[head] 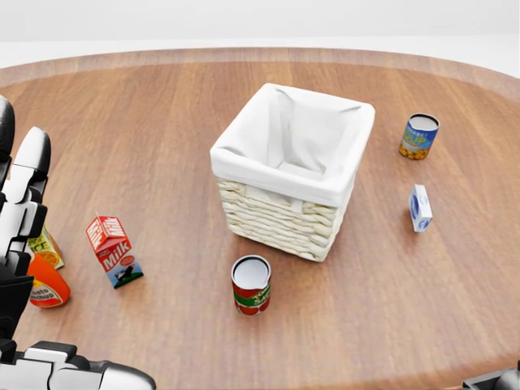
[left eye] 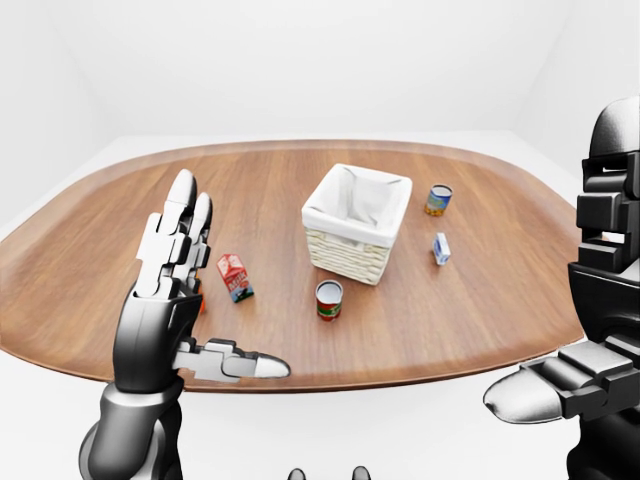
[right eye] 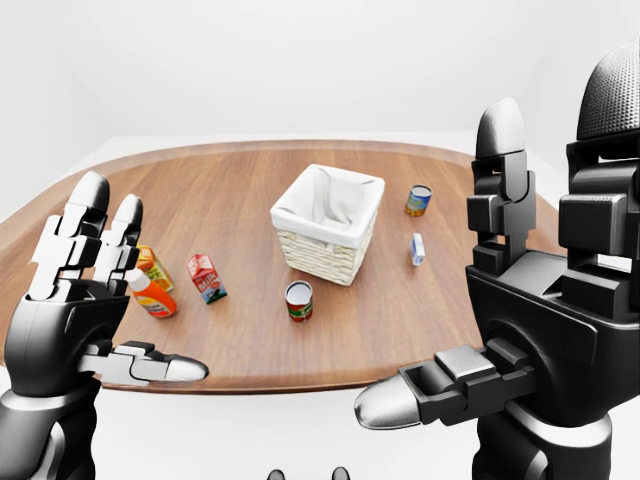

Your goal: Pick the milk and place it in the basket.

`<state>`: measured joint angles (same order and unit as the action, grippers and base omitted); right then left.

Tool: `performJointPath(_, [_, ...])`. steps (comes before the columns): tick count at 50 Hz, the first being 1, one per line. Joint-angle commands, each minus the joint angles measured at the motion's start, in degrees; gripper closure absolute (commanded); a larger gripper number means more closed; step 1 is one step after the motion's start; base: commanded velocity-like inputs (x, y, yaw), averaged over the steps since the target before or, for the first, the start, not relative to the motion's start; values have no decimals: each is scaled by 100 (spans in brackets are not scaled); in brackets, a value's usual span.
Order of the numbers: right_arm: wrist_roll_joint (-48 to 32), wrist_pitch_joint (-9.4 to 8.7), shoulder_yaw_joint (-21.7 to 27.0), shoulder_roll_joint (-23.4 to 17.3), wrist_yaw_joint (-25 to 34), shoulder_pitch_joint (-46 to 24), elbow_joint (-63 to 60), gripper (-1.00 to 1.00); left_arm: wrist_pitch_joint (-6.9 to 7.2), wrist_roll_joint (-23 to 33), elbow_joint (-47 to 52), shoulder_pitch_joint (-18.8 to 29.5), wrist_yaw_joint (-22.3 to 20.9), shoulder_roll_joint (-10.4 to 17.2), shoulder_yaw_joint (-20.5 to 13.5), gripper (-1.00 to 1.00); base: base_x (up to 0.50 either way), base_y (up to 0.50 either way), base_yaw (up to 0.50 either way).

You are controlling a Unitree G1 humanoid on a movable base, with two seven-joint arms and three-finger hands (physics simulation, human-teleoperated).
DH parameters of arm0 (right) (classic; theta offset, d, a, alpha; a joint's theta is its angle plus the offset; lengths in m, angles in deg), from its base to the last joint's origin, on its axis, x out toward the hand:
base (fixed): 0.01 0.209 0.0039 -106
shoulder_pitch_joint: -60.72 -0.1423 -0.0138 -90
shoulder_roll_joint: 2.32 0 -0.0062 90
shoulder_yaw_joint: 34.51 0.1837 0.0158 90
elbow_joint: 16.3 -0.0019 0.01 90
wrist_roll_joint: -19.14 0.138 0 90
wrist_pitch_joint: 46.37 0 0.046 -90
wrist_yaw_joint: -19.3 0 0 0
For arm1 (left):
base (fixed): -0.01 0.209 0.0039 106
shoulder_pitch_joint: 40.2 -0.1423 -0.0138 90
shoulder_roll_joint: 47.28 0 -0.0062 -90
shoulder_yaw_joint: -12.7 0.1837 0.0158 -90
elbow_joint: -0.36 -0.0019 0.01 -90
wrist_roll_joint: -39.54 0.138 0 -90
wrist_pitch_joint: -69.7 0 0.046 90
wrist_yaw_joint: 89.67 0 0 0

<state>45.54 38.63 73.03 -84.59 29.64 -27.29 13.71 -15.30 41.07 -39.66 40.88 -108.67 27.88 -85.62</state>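
The milk [head: 114, 250] is a small red and white carton labelled "Milk", standing on the wooden table [head: 162, 106] at the left of the head view. The basket [head: 276, 221] is wicker with a white cloth liner, in the middle of the table, to the right of the milk. My left hand [left eye: 212, 300] is raised at the left with fingers spread open, empty, nearer the camera than the milk. My right hand [right eye: 440, 265] is raised at the right, open and empty, away from the table.
A red can [head: 251, 284] stands just below the basket in the head view. A blue and yellow can [head: 418, 136] and a small blue and white carton [head: 419, 207] are to its right. An orange bottle [head: 45, 286] and a juice carton [head: 45, 248] lie left of the milk.
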Motion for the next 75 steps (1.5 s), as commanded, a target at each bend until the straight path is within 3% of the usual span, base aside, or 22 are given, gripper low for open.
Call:
performJointPath(1, [22, 0, -14, -15, -23, 4, -1, -100, 0, 8, 2, -6, -4, -1, 18, -100, 28, 0, 0])
performJointPath(28, [-125, 0, -34, 72, 97, 9, -1, -100, 0, 61, -28, -51, -18, -10, 95, -100, 28, 0, 0])
performJointPath(33, [50, 0, -97, -100, -91, 64, -1, -100, 0, 83, 5, -108, -37, -16, 153, -100, 28, 0, 0])
performJointPath(56, [179, 0, -51, -161, -148, 68, -1, -100, 0, 150, -192, -113, -10, -9, 174, -100, 28, 0, 0])
performJointPath(75, [237, 0, -192, -318, -235, 164, -1, -100, 0, 148, -461, 165, 76, 55, 27, -100, 20, 0, 0])
